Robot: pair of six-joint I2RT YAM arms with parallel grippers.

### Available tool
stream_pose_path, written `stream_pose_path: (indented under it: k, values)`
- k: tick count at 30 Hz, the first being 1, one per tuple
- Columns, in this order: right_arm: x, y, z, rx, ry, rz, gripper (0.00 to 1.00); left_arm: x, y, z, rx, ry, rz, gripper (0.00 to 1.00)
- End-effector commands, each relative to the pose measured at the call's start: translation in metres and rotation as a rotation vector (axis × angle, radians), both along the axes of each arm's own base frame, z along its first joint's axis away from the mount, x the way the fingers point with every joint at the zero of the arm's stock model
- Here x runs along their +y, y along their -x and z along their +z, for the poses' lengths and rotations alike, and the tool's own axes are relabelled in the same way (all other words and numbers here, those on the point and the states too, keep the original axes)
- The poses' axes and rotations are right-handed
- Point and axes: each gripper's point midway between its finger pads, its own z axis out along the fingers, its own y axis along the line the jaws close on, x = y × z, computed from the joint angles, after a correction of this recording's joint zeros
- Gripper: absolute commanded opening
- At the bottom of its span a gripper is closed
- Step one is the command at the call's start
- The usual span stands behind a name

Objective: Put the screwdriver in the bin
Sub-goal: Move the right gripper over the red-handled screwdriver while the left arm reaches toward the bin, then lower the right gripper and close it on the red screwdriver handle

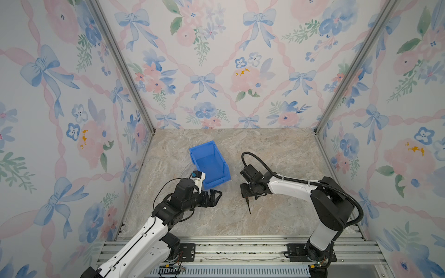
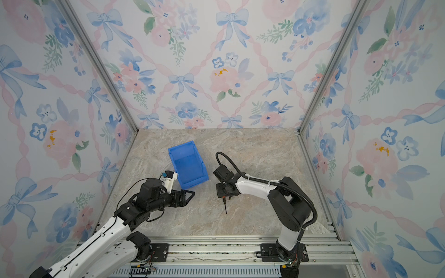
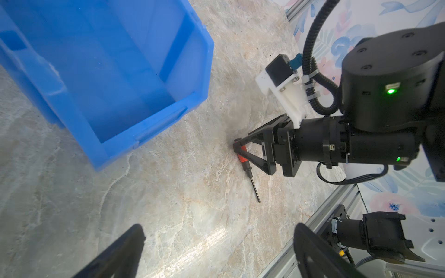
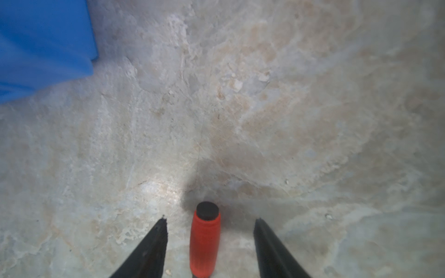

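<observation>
The screwdriver [image 1: 248, 207] [image 2: 225, 207] lies flat on the marble table, its red handle [image 4: 204, 243] [image 3: 242, 157] between the jaws of my right gripper [image 1: 246, 192] [image 2: 224, 192] [image 3: 237, 144] [image 4: 210, 219]. The jaws stand open, with a gap on each side of the handle. The thin shaft [image 3: 254, 186] sticks out toward the table's front. The blue bin [image 1: 202, 145] [image 2: 180, 146] [image 3: 192, 60] [image 4: 43, 48] stands empty, left of the right gripper and farther back. My left gripper [image 1: 216, 193] [image 2: 190, 193] [image 3: 219, 228] hovers open and empty by the bin's low front lip.
Floral walls close the table [image 1: 277, 149] on three sides. An aluminium rail [image 1: 240, 250] carrying both arm bases runs along the front edge. The right arm's black cable [image 1: 260, 161] loops above its wrist.
</observation>
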Motion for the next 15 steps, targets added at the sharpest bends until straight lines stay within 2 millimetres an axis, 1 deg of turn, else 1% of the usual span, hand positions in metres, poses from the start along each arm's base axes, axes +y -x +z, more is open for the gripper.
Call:
stream_pose_path:
  k: [1,10,12,15]
  values:
    - [-0.001,0.009,-0.011,0.023,0.014,0.012,0.54,0.001,0.001,-0.002,-0.009,-0.005,0.006,0.97]
    - [-0.002,0.015,-0.026,0.046,0.046,0.032,0.38,0.006,-0.001,-0.006,-0.01,-0.022,0.035,0.98]
    - [-0.002,0.017,-0.029,0.051,0.052,0.035,0.32,0.008,-0.002,-0.008,-0.007,-0.027,0.051,0.98]
    - [-0.004,0.019,-0.029,0.047,0.058,0.039,0.25,0.013,-0.004,-0.005,-0.022,-0.026,0.085,0.98]
